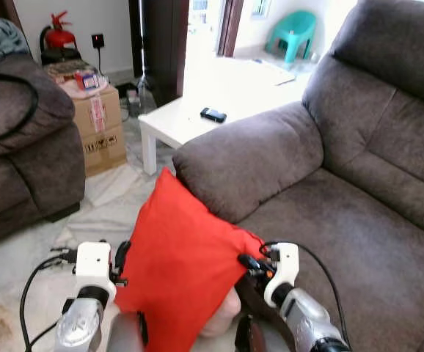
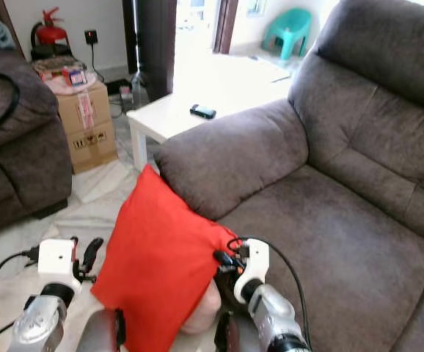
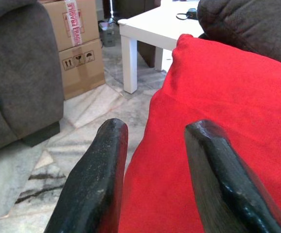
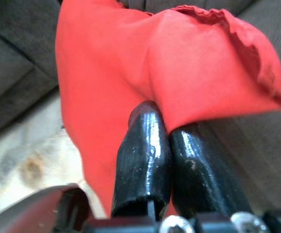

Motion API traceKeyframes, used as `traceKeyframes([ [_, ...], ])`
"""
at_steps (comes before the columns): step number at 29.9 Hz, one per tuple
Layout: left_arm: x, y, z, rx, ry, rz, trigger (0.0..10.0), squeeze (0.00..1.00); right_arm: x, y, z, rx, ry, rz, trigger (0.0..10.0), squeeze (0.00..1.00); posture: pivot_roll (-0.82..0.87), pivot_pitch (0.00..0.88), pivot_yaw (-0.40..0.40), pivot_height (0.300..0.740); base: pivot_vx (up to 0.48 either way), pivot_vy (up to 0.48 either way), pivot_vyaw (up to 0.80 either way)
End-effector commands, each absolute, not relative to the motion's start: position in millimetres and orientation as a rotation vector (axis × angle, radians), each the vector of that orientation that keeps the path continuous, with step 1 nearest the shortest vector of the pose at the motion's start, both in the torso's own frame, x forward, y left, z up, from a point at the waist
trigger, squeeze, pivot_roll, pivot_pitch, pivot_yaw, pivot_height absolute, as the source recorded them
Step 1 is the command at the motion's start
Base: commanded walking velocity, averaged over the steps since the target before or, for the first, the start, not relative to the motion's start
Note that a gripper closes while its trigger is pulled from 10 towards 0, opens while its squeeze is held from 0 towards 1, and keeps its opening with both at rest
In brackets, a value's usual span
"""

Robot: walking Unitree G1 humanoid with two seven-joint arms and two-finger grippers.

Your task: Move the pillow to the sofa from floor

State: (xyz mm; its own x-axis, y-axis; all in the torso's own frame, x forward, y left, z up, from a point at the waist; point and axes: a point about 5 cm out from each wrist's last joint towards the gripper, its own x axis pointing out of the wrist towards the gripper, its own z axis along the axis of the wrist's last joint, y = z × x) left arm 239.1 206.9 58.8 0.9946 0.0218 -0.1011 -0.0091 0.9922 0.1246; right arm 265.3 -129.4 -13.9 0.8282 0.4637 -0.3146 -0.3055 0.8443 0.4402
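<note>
A red pillow hangs off the floor between my two arms, its top corner leaning against the grey sofa's armrest. My right gripper is shut on a fold of the pillow's right corner, and its two fingers press together on the red cloth. My left gripper is open at the pillow's left edge. In the left wrist view that edge lies between the spread fingers. The sofa seat is bare, to the right of the pillow.
A white low table with a small black device stands beyond the armrest. Cardboard boxes and a second dark sofa are on the left. Pale marble floor lies between them.
</note>
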Motion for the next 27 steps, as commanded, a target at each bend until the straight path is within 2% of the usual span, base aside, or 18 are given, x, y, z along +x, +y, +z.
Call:
traceKeyframes([
  [1, 242.3, 204.9, 60.5, 0.129, 0.100, -0.004, 10.0, 0.00, 277.5, -141.0, 6.0, 0.317, 0.287, 0.386, 10.0, 0.00, 0.16, 0.000, -0.166, 0.593, 0.000, 0.000, 0.00],
  [16, 257.0, 207.0, 72.3, 0.114, 0.058, -0.010, 10.0, 0.00, 280.6, -157.4, 45.9, 0.248, 0.096, 0.279, 10.0, 0.00, 0.13, 0.000, -0.135, 0.593, 0.000, 0.000, 0.00],
  [20, 259.7, 210.2, 77.2, 0.093, 0.041, 0.009, 10.0, 0.00, 272.3, -153.4, 46.9, 0.223, 0.113, 0.323, 10.0, 0.00, 0.14, 0.000, -0.137, 0.593, 0.000, 0.000, 0.00],
  [27, 258.5, 221.7, 78.8, 0.030, 0.054, 0.052, 10.0, 0.00, 260.4, -153.2, 43.6, 0.175, 0.209, 0.512, 10.0, 0.00, 0.15, 0.000, -0.138, 0.593, 0.000, 0.000, 0.00],
])
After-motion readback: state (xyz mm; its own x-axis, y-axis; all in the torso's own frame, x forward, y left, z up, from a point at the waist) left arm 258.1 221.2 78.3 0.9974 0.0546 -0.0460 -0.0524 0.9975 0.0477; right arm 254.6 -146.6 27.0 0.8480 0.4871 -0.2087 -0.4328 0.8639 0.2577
